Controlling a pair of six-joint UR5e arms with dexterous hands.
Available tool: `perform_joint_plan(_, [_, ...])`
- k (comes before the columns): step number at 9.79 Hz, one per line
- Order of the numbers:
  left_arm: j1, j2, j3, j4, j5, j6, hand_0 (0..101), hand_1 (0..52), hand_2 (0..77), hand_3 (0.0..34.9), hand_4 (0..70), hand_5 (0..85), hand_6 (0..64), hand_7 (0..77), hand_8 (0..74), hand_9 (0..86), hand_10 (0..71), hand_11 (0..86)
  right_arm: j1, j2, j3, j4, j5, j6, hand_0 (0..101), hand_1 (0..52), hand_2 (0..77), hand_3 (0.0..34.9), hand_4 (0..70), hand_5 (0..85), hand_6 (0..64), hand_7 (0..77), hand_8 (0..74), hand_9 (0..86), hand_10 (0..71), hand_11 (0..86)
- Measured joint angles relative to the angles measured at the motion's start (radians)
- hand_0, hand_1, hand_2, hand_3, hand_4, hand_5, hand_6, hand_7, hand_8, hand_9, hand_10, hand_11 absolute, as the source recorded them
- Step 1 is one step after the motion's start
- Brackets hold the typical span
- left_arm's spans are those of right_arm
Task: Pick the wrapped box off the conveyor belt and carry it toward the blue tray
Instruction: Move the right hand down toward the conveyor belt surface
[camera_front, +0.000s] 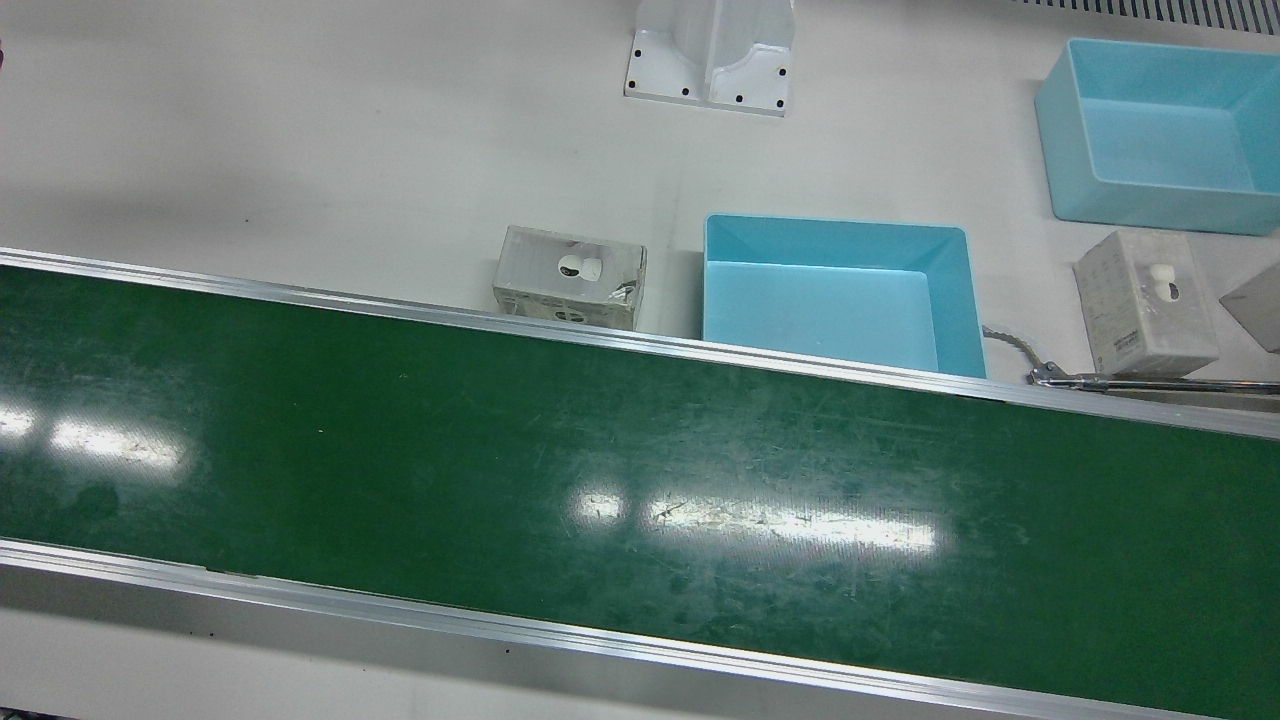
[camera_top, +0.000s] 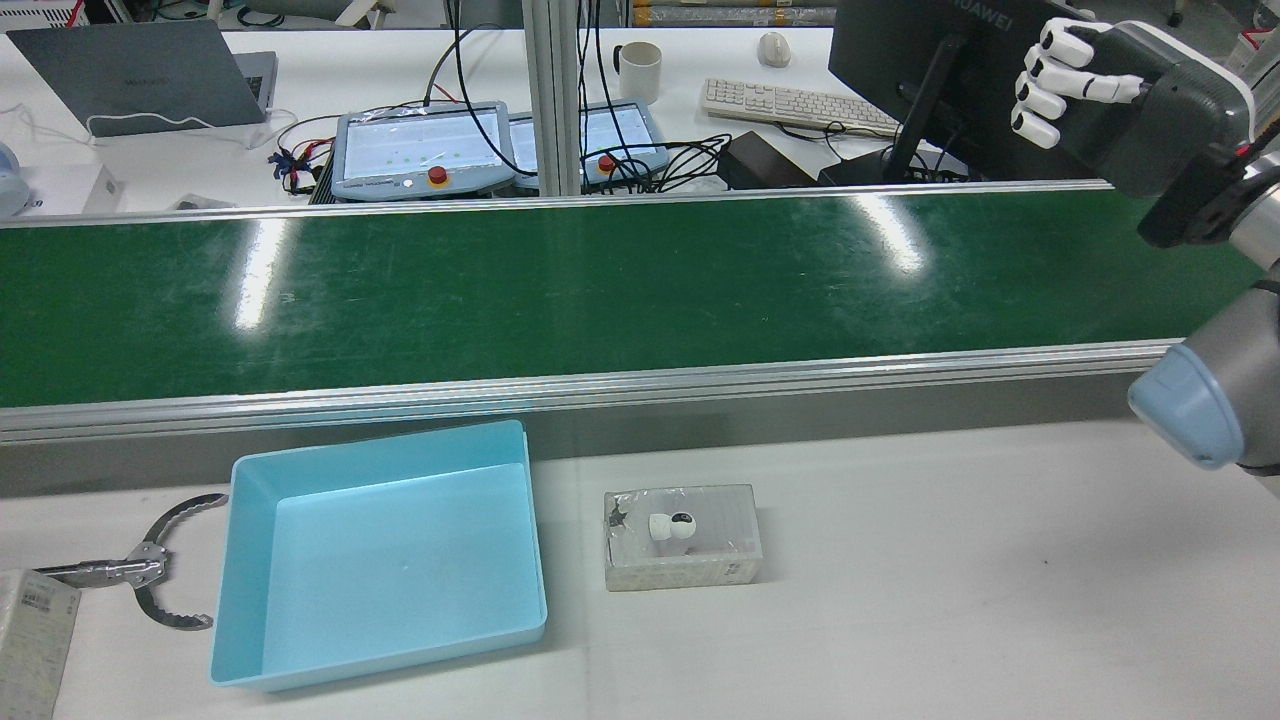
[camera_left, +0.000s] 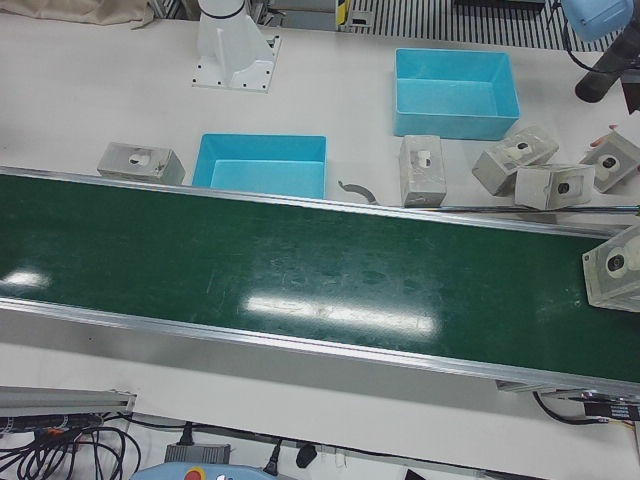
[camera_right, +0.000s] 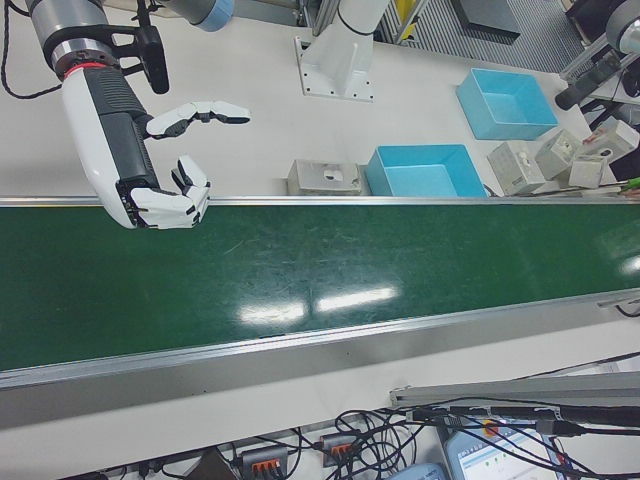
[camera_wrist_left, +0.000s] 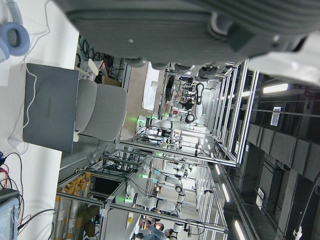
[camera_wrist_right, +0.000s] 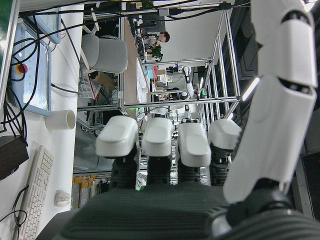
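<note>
Box (camera_left: 618, 265): on belt (camera_left: 300, 270), far end. Right hand (camera_right: 165, 170): empty, fingers (camera_right: 170, 205) curled but apart. Left hand: state indiscernible. Advice: approach from above, grip the sides squarely.

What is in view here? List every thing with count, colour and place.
conveyor belt: one, green, across the table
wrapped box: one, grey, on the belt at the left arm's end
other wrapped boxes: five, grey, on the white table near the trays
blue trays: two, light blue, one against the belt, one farther back
tongs: one, metal, beside the near tray
laptop, mug, keyboard: one each, grey, white, white, desk beyond the belt
right hand: white and grey, fingers curled, above the belt
left hand: only a dark part shows
</note>
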Motion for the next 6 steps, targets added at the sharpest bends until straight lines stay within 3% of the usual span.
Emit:
perform_joint_plan(1, [0.000, 0.000, 0.000, 0.000, 0.000, 0.000, 0, 0.0, 1.1, 0.0, 0.0, 1.1, 0.0, 0.5, 0.5, 0.0, 0.5, 0.0, 0.000, 0.000, 0.001, 0.000, 0.000, 0.000, 47, 2.2, 23.5, 0.4, 59.5, 70.4, 62.7, 70.4, 69.8, 70.4, 69.8, 69.8])
perform_joint_plan(2, [0.000, 0.000, 0.000, 0.000, 0.000, 0.000, 0, 0.0, 0.5, 0.0, 0.0, 1.1, 0.0, 0.5, 0.5, 0.0, 0.5, 0.0, 0.000, 0.000, 0.001, 0.000, 0.000, 0.000, 46, 2.2, 21.3, 0.2, 50.2, 70.4, 62.7, 70.4, 69.8, 70.4, 70.4, 69.8])
perform_joint_plan(6, [0.000, 0.000, 0.000, 0.000, 0.000, 0.000, 0, 0.0, 1.1, 0.0, 0.0, 1.1, 0.0, 0.5, 0.5, 0.0, 0.5, 0.0, 0.001, 0.000, 0.002, 0.000, 0.000, 0.000, 46, 2.2, 21.3, 0.2, 49.6, 70.4, 62.2, 69.8, 69.8, 70.4, 70.4, 69.8])
